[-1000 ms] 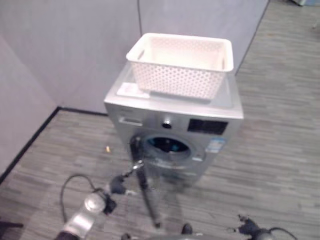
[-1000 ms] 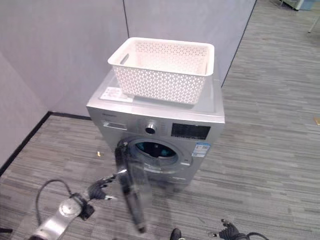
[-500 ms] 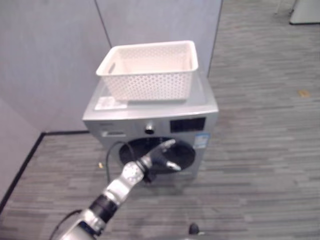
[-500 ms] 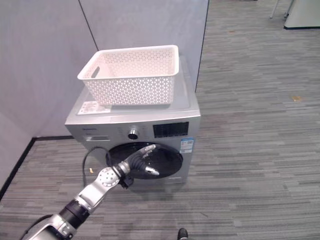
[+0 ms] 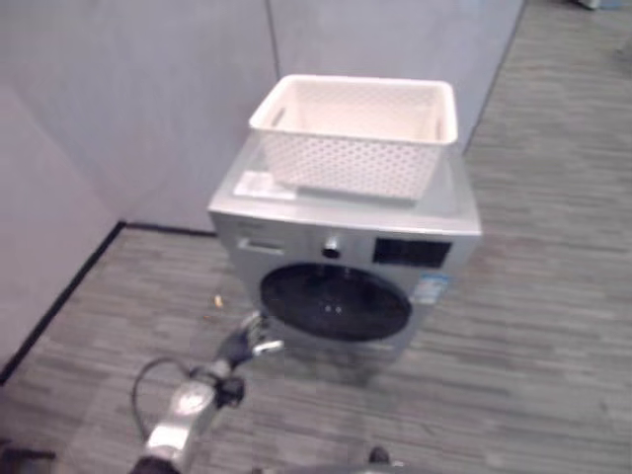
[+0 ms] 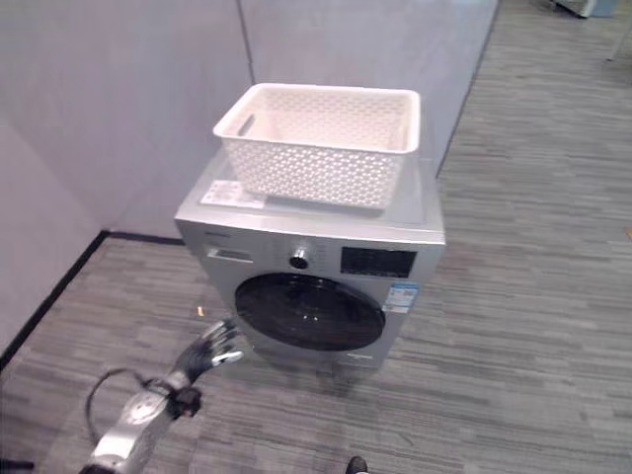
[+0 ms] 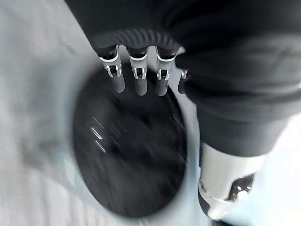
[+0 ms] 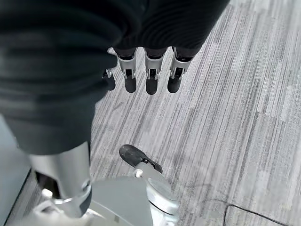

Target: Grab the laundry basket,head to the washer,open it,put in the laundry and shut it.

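A silver front-loading washer (image 5: pixel 341 232) stands against grey partition walls. Its dark round door (image 5: pixel 336 301) is shut flush with the front. A white perforated laundry basket (image 5: pixel 355 133) sits on the washer's top. My left hand (image 5: pixel 249 343) hangs low in front of the washer's lower left corner, apart from the door, with relaxed, open fingers. In the left wrist view its fingers (image 7: pixel 138 80) point straight at the dark door (image 7: pixel 127 155) and hold nothing. In the right wrist view my right hand's fingers (image 8: pixel 150 75) hang straight over the striped floor, open.
Grey partition walls (image 5: pixel 148 89) close in behind and to the left, with a black skirting along the floor. A small orange scrap (image 5: pixel 218 299) lies on the floor left of the washer. Grey striped flooring (image 6: pixel 533 296) stretches to the right.
One second ago the door stood open. Half a second ago my left hand was against it, pushing. Now the door is shut and the hand has drawn back and down. The camera also shifted.
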Controlling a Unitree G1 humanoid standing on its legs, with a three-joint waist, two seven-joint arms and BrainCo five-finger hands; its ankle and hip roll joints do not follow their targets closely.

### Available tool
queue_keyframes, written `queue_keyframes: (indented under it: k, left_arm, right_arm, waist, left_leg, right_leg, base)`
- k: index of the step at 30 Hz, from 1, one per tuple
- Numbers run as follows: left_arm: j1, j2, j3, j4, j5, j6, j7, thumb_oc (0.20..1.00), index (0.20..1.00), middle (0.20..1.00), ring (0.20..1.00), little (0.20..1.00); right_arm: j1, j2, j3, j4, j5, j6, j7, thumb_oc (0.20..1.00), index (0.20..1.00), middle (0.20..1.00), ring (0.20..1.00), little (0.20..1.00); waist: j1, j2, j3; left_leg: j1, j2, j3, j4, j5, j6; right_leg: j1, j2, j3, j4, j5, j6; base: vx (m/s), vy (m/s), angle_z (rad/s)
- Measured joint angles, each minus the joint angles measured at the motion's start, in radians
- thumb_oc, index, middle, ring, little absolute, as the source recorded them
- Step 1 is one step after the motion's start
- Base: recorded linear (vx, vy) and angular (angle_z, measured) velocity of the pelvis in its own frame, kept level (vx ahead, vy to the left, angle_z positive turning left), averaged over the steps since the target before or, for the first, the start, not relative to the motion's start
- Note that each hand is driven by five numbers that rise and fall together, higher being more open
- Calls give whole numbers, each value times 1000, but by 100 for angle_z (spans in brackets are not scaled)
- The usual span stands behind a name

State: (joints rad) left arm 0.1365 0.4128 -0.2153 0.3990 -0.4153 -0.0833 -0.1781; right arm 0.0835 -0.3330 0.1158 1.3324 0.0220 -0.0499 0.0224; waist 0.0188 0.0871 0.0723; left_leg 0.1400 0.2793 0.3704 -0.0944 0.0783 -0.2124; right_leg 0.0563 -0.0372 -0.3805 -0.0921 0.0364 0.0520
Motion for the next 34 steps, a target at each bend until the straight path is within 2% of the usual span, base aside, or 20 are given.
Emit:
queue_keyframes:
  k: [1, 4, 5, 6, 9, 11, 13, 16, 34]
  left_arm:
    - [25, 3, 18, 52, 1, -18, -4, 1000, 1000, 1000, 1000, 1000]
    - [52, -11, 62, 186, 3, -18, 4, 1000, 1000, 1000, 1000, 1000]
    - [62, -14, 63, 214, 16, -31, 5, 1000, 1000, 1000, 1000, 1000]
    - [59, -38, 85, 334, 59, -63, 12, 1000, 1000, 1000, 1000, 1000]
    - [61, -79, 110, 508, 124, -62, 61, 1000, 1000, 1000, 1000, 1000]
    - [67, -95, 110, 566, 145, -59, 76, 1000, 1000, 1000, 1000, 1000]
    - [61, -136, 161, 681, 180, -67, 116, 1000, 1000, 1000, 1000, 1000]
    - [34, -171, 208, 788, 181, -65, 139, 1000, 1000, 1000, 1000, 1000]
    - [18, -180, 157, 729, 198, -64, 154, 1000, 1000, 1000, 1000, 1000]
  right_arm:
    - [-2, -1, -19, 1, 3, -2, 2, 1000, 1000, 1000, 1000, 1000]
    - [0, -2, -37, 19, 23, -5, 4, 1000, 1000, 1000, 1000, 1000]
    - [-1, -1, -39, 24, 25, -6, 6, 1000, 1000, 1000, 1000, 1000]
    - [-4, -6, -57, 33, 28, -8, 7, 1000, 1000, 1000, 1000, 1000]
    - [4, -8, -64, 38, 39, -9, 6, 1000, 1000, 1000, 1000, 1000]
    - [7, -9, -65, 42, 39, -9, 5, 1000, 1000, 1000, 1000, 1000]
    - [13, -9, -65, 43, 59, -9, -1, 1000, 1000, 1000, 1000, 1000]
    - [17, -14, -65, 42, 61, -9, -6, 1000, 1000, 1000, 1000, 1000]
    - [19, -10, -51, 35, 61, -6, -5, 1000, 1000, 1000, 1000, 1000]
  waist:
    - [14, 3, 0]
    - [18, 7, -3]
    - [27, 7, -6]
    - [36, 10, -14]
    - [37, 7, -25]
    - [39, 9, -33]
    - [41, -5, -51]
    - [41, -7, -65]
    - [41, -15, -62]
  left_leg:
    - [-1, -6, -3, -4, -6, 10]
    - [-2, -20, -24, -4, -23, 29]
    - [-11, -27, -25, -4, -24, 29]
    - [-21, -38, -32, -6, -32, 38]
    - [-18, -57, -56, -4, -35, 43]
    - [-18, -64, -61, -4, -36, 45]
    - [-33, -77, -89, 1, -37, 48]
    - [-36, -83, -116, -2, -36, 52]
    - [-41, -95, -140, -4, -38, 56]
  right_leg:
    - [7, -7, -11, 0, 2, 4]
    - [15, -27, -29, 0, 3, 18]
    - [14, -34, -32, 0, 5, 21]
    - [16, -47, -34, 0, 10, 30]
    - [33, -64, -52, 0, 11, 38]
    - [35, -70, -56, 0, 10, 43]
    - [48, -82, -86, 3, 13, 44]
    - [56, -88, -109, 5, 11, 51]
    - [71, -101, -137, 1, 4, 61]
  base:
    - [-30, 40, 24]
    - [-23, 53, 24]
    - [-5, 59, 17]
    - [8, 51, 12]
    - [-51, 37, 19]
    - [-75, 40, 18]
    - [-41, 51, 37]
    - [-26, 36, 23]
    - [8, 9, 4]
